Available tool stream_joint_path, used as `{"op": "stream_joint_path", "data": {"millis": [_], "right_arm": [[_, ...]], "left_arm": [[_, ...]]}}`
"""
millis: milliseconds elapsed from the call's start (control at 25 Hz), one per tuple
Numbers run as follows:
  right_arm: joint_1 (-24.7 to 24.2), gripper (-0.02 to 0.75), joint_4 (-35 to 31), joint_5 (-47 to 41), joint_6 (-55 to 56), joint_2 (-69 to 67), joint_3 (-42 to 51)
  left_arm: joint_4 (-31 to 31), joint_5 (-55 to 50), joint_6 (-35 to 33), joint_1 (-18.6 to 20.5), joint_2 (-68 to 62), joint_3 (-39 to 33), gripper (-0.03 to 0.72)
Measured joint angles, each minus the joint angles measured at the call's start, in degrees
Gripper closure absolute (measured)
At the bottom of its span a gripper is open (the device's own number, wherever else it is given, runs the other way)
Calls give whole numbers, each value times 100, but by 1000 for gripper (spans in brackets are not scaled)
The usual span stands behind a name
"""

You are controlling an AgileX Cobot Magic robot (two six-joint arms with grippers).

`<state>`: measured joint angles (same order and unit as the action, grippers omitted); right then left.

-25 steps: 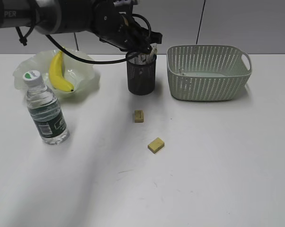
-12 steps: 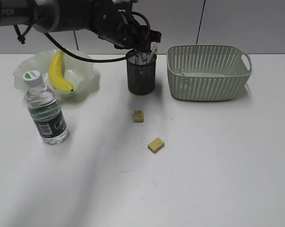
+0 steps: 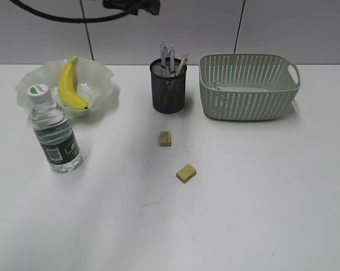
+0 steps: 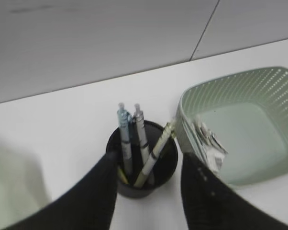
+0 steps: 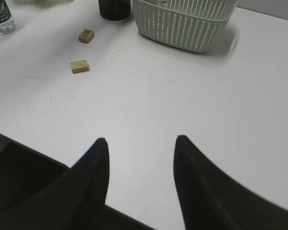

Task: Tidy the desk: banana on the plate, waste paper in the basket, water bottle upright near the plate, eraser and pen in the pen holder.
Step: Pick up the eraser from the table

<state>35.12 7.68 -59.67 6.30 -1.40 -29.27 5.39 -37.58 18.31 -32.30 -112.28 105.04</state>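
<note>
Lifting clear of the pen holder (image 3: 169, 89), the left arm is now sitting almost out of the exterior view, leaving the pens (image 3: 171, 59) standing in the cup.

Left claw (image 4: 146, 191) is hanging open and empty above the pen holder; right claw (image 5: 140, 165) is hovering open and empty over the near bench (image 3: 260, 197). Banana (image 3: 70, 85) is lying in the plate (image 3: 105, 90), water bottle (image 3: 52, 131) is standing upright just in front of it, waste paper (image 4: 207, 143) is resting inside the basket (image 3: 248, 84), and two erasers (image 3: 186, 173) are lying on the bench.
</note>
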Motion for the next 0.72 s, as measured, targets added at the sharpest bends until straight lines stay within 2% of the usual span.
{"op": "stream_joint_path", "data": {"millis": [400, 560, 720], "right_arm": [[0, 376, 0, 0, 0, 0, 0], [0, 377, 0, 0, 0, 0, 0], [0, 377, 0, 0, 0, 0, 0]], "left_arm": [[318, -2991, -227, 0, 1537, 0, 356], [313, -3185, -336, 0, 2101, -139, 356], [313, -3197, -360, 0, 2965, -607, 370]]}}
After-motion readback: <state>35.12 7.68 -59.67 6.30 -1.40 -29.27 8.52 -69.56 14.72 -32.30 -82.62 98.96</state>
